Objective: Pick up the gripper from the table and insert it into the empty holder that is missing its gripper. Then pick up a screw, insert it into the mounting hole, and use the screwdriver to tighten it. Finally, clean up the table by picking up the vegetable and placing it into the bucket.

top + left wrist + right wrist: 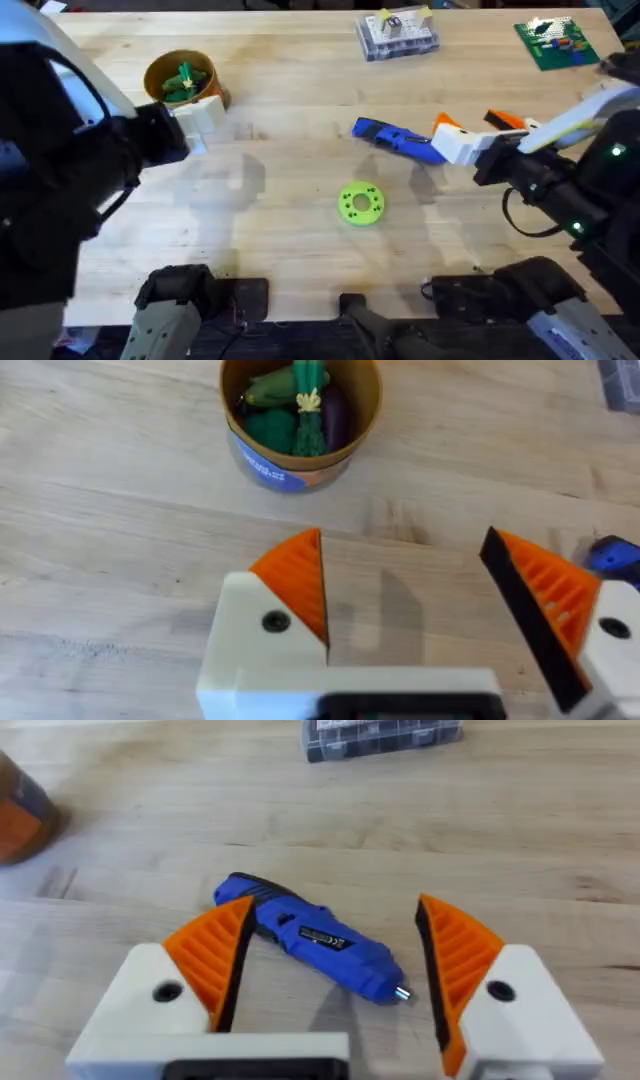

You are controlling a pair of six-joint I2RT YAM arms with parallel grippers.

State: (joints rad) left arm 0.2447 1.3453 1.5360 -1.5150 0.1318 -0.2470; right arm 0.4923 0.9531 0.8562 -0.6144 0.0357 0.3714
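1. Near the table's (300, 160) far left, the bucket (180, 80) is standing upright, orange-walled with a blue and white label showing in the left wrist view (270, 468).
2. Inside the bucket, toy vegetables are being held: a tied green bunch is seen lying over other dark green and purple pieces.
3. Just beside the bucket, the left gripper (200, 118) is being held high over the wood, its fingers spread wide with nothing between the orange pads (300, 575).
4. At mid-table, the blue screwdriver (398, 137) is lying on its side, its metal tip (402, 992) pointing toward the right arm.
5. Over the screwdriver, the right gripper (330, 975) is being held open, its pads (455, 955) straddling the tool without touching it.
6. Nearer the bases, a green disc (361, 202) is lying flat.
7. Along the far edge, a clear parts box (396, 34) and a green board (556, 42) are resting.
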